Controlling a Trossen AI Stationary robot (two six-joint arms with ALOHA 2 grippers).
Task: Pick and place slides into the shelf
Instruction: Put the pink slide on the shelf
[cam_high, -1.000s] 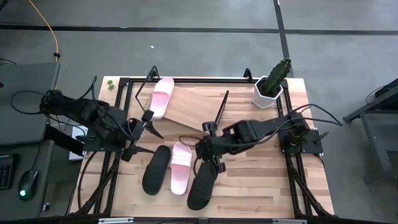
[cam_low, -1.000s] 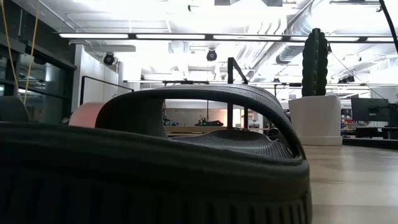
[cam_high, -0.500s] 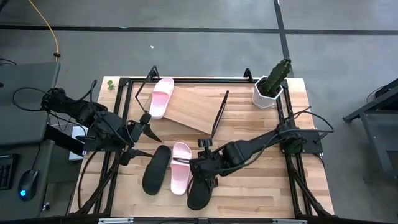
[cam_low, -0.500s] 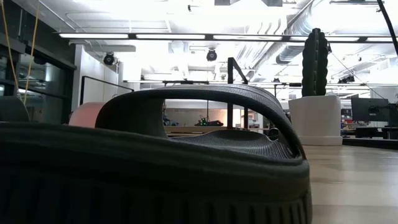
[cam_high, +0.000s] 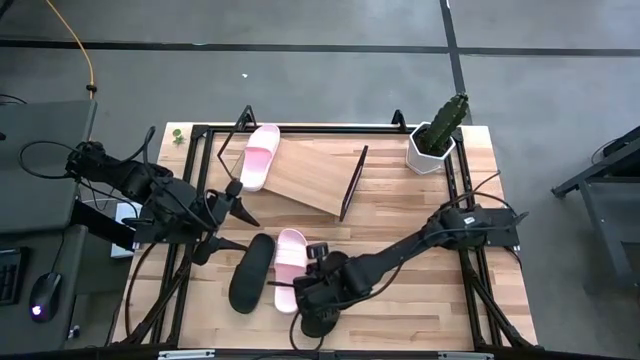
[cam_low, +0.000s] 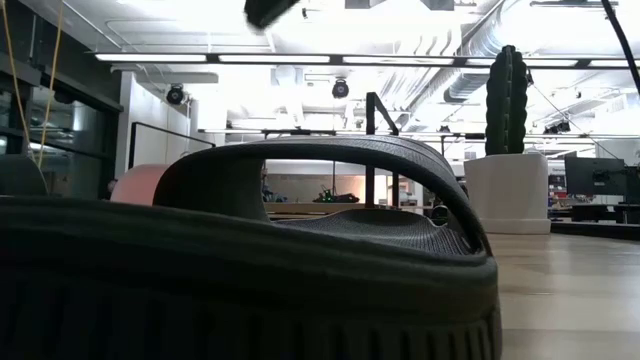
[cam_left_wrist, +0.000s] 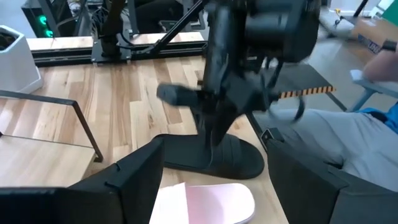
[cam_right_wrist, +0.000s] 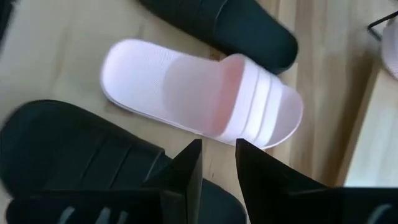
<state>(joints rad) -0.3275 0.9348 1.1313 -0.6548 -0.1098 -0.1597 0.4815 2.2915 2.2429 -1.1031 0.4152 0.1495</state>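
A pale pink slide lies on the left end of the slanted shelf at the far side. On the table near the front lie a black slide, a pink slide and a second black slide. My right gripper hangs over that second black slide beside its strap, fingers a narrow gap apart with nothing between them. My left gripper waits wide open above the table's left side.
A cactus in a white pot stands at the far right corner. Black frame rails run along the table's left and right sides. A seated person's legs show beyond the table's near edge.
My right gripper has swung from the table's middle toward the near edge and a little left, sinking as it went. It now stands over the front black slide. Its finger gap is unchanged. No slide has moved.
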